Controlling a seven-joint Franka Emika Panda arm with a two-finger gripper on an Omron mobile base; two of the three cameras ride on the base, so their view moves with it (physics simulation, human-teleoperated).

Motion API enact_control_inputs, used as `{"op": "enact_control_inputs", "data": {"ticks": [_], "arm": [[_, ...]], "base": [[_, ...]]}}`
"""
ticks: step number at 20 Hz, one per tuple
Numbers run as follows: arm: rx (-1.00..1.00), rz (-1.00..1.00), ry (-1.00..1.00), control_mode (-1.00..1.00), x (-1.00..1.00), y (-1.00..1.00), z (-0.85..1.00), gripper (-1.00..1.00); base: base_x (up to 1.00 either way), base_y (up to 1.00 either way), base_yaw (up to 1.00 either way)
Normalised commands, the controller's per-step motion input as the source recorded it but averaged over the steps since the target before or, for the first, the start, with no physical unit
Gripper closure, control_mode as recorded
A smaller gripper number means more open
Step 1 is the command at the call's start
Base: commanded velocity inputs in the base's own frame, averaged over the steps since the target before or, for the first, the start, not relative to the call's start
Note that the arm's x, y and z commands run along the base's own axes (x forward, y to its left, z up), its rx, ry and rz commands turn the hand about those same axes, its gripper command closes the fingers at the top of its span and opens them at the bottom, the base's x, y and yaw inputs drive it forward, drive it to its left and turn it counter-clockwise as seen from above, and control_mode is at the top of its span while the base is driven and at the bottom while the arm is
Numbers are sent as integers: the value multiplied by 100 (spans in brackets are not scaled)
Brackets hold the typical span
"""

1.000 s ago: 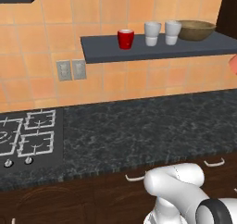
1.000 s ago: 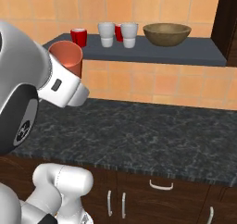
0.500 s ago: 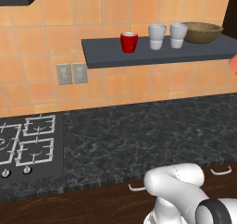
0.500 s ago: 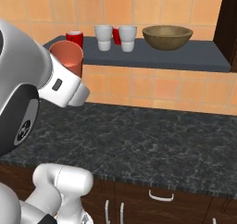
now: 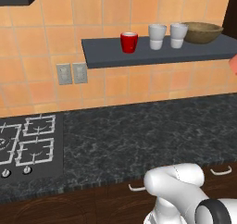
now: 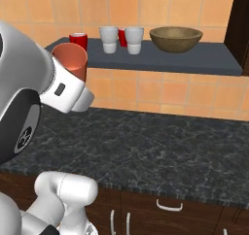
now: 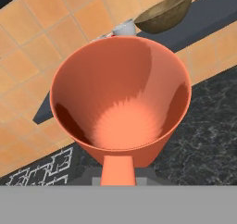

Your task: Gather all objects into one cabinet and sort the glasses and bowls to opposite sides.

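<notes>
We face an orange tiled wall with a dark shelf fixed to it, above a black speckled counter that runs over dark wood drawers. A stove sits at the counter's left end, and two outlets are on the wall under the shelf's left end.

On the shelf we see a red mug at the left, then two white cups side by side, then the brown bowl at the right, close beside the second cup. In the right base view another red mug peeks out behind and between the white cups.

The orange mug is held up in the air above the counter, upright, near the arm's white wrist and below the level of the shelf's left end. In the hand view we look straight into its open mouth, with the bowl and a white cup beyond its rim. The mug hides the fingers, so we cannot tell how they are set around it.
</notes>
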Motion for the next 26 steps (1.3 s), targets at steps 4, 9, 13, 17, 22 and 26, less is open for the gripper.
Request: {"op": "enact_control_inputs", "data": {"ticks": [4,9,13,17,22,26], "arm": [[-5,2,1,-100,1,25,3,100],[-17,10,1,-100,17,59,22,100],[-17,14,4,-100,36,78,16,100],[-14,13,3,-100,65,34,27,100],[-14,8,3,-100,64,32,31,100],[-15,5,10,-100,38,8,0,100]], "base": [[0,3,0],[0,0,0],[0,0,0],[0,0,0],[0,0,0],[0,0,0]]}}
